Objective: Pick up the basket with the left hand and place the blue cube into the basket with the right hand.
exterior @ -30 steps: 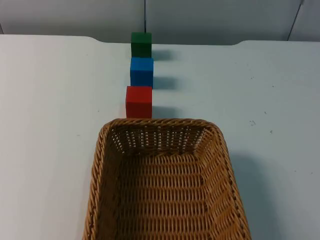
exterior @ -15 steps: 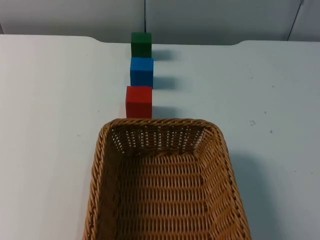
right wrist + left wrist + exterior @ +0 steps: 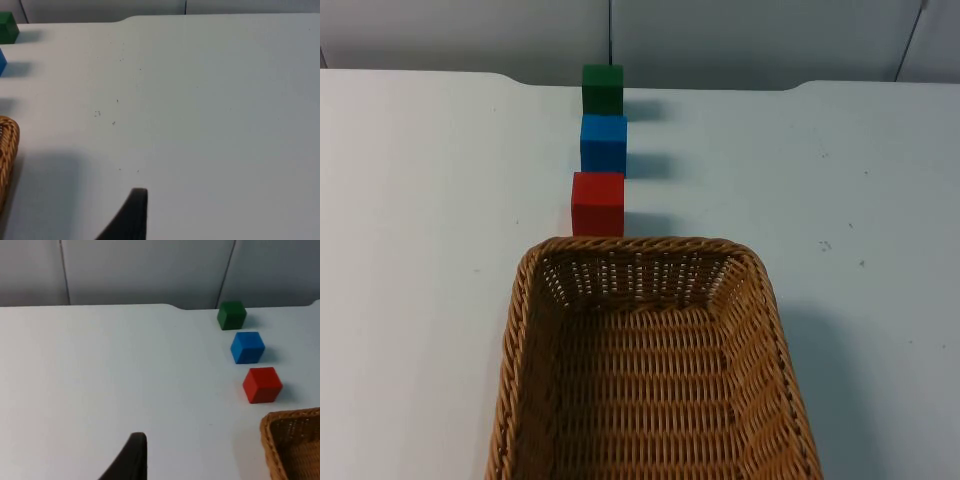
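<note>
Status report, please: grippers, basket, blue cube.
Left arm moving, right arm waiting, nothing held. Basket on table, empty. Blue cube in line between green cube and red cube.

A white table top (image 3: 420,200) runs back to a grey partition wall (image 3: 740,40), whose panels meet at dark vertical seams.

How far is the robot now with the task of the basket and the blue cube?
Nothing looks done yet. The basket rests on the table, and the blue cube sits in line between the green cube and the red cube. Nothing is in hand. Lifting the basket and moving the blue cube into it both remain.
</note>
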Robot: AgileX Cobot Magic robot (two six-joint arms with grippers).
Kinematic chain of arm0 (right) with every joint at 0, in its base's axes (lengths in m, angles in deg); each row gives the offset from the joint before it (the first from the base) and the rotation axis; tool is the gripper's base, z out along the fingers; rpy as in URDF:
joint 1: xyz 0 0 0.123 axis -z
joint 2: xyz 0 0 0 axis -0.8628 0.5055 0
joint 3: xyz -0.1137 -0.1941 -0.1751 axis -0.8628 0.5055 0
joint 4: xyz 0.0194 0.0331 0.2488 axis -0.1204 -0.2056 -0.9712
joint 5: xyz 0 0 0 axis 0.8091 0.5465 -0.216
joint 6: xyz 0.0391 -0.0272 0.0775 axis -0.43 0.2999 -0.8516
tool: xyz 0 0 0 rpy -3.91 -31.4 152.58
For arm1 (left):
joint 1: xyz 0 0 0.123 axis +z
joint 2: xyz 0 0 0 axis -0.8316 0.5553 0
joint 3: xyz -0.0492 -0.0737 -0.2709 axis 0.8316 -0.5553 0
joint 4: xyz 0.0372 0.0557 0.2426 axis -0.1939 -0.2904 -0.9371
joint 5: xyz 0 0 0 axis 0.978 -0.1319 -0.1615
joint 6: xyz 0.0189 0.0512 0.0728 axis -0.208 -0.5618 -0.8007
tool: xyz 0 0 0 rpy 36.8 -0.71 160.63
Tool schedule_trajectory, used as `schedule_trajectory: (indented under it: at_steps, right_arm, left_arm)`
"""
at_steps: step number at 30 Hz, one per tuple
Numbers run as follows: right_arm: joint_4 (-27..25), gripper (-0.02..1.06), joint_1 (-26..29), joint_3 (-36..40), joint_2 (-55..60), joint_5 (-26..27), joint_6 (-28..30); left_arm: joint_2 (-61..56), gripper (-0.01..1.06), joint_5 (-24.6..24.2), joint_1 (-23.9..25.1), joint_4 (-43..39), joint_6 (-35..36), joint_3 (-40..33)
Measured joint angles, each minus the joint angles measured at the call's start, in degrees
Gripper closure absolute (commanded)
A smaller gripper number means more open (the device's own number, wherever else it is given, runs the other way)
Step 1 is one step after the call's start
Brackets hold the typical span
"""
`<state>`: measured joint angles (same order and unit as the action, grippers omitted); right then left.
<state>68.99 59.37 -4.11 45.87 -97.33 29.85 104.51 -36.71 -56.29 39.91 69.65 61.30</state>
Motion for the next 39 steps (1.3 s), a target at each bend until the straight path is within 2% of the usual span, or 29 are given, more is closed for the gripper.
schedule_trajectory:
  at_steps: [4,9,25,39]
  right_arm:
    - [0.0,0.0,0.0,0.0,0.0,0.0,0.0]
    - [0.0,0.0,0.0,0.0,0.0,0.0,0.0]
    - [0.4,0.0,0.0,0.0,0.0,0.0,-0.2]
    - [0.5,0.0,0.0,0.0,0.0,0.0,-0.5]
  left_arm:
    - [5.6,0.0,3.1,0.0,8.8,-6.0,0.2]
    - [13.2,0.0,3.6,0.0,15.9,-11.7,0.4]
    - [36.7,0.0,3.9,0.0,22.5,-19.9,0.4]
    - [52.3,0.01,4.0,-0.2,25.7,-25.5,0.4]
